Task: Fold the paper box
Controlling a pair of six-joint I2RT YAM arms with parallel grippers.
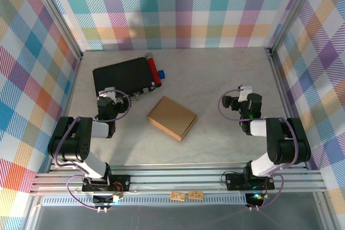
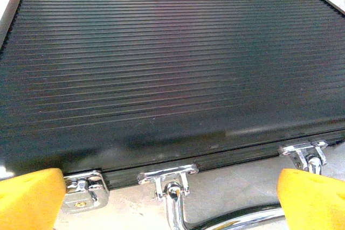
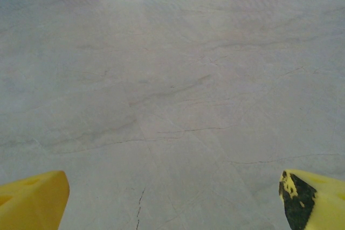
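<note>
**Both grippers released and empty, box mid-table**

Grey marbled table (image 1: 226, 68), plaid walls (image 1: 178, 9) on three sides. Both arms are folded low near their bases. Left gripper (image 1: 109, 93): jaws spread, holding nothing, just at the near edge of the black case (image 1: 123, 78). Right gripper (image 1: 245, 91): spread over bare table, empty. Box (image 1: 172, 117) lies closed at centre, between the arms, touching neither. Case shut, chrome latches (image 2: 164, 176) on its near edge, red cylinder (image 1: 153, 70) along its right side.

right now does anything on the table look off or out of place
Nothing spilled or broken. The paper box lies skewed to the table edges, apparently already closed. One yellow fingertip of the right claw has a black scuffed patch; the other looks clean.
</note>
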